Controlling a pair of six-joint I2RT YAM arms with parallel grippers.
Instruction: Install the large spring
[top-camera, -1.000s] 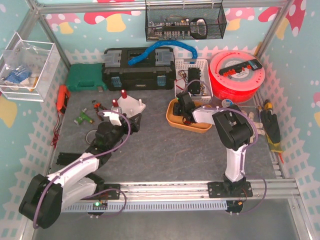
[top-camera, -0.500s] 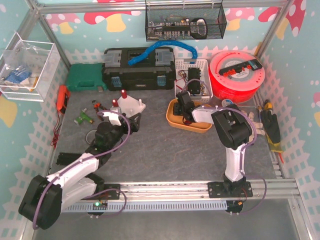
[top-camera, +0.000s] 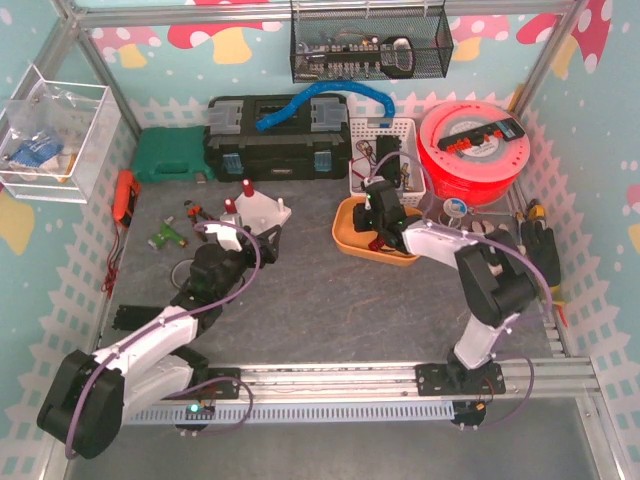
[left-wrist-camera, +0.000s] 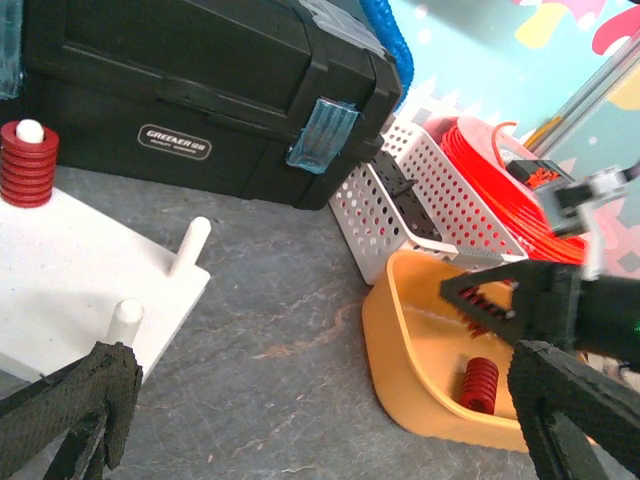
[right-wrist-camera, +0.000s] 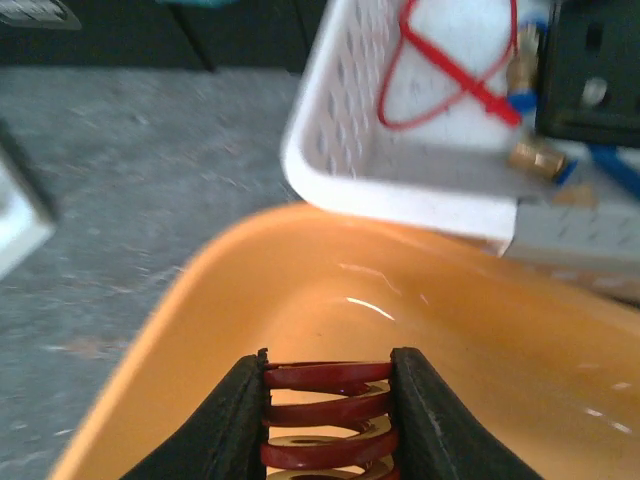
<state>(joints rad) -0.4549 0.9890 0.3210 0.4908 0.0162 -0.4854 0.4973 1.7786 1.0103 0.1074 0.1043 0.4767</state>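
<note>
My right gripper (right-wrist-camera: 328, 365) is shut on a large red spring (right-wrist-camera: 328, 412), held just above the inside of the orange tray (right-wrist-camera: 190, 330). In the top view that gripper (top-camera: 378, 226) hangs over the tray (top-camera: 348, 236). The left wrist view shows it with the spring (left-wrist-camera: 487, 300) over the tray (left-wrist-camera: 405, 340), where a smaller red spring (left-wrist-camera: 478, 384) lies. The white peg base (left-wrist-camera: 70, 280) carries two red springs (left-wrist-camera: 25, 165) on pegs; two bare pegs stand near its edge. My left gripper (left-wrist-camera: 320, 430) is open and empty beside the base (top-camera: 264, 211).
A black toolbox (top-camera: 275, 140) and a green case (top-camera: 172, 155) stand at the back. A white perforated basket (top-camera: 385, 150) and a red filament spool (top-camera: 475, 150) sit behind the tray. Small tools lie at the far left (top-camera: 170, 235) and right edge (top-camera: 540, 250).
My right arm's elbow has swung out to the right, and its gripper has risen slightly over the tray with the spring. The left arm has not moved.
</note>
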